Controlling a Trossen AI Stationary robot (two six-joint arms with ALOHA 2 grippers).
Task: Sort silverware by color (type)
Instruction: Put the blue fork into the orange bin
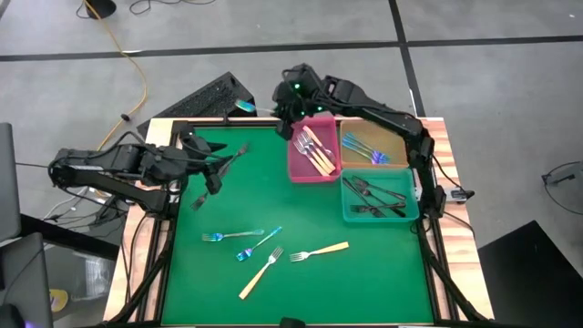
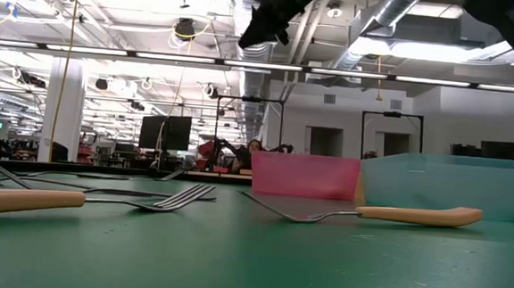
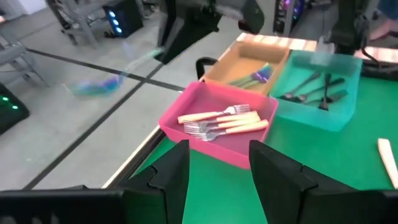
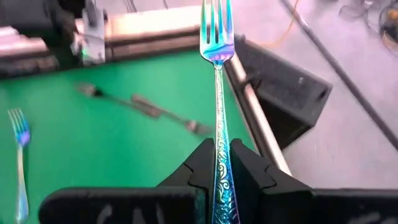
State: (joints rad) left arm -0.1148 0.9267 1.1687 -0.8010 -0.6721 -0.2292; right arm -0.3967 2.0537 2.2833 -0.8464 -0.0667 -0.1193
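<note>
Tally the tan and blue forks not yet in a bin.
Tan forks: 2, on the mat
Blue forks: 3, two on the mat, one in the right gripper
Total: 5

A black box (image 1: 205, 97) lies beside a yellow cable (image 1: 127, 56).

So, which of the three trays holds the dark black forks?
The teal tray, nearest the table's right edge; the pink tray has tan-handled forks, the orange tray blue ones.
</note>
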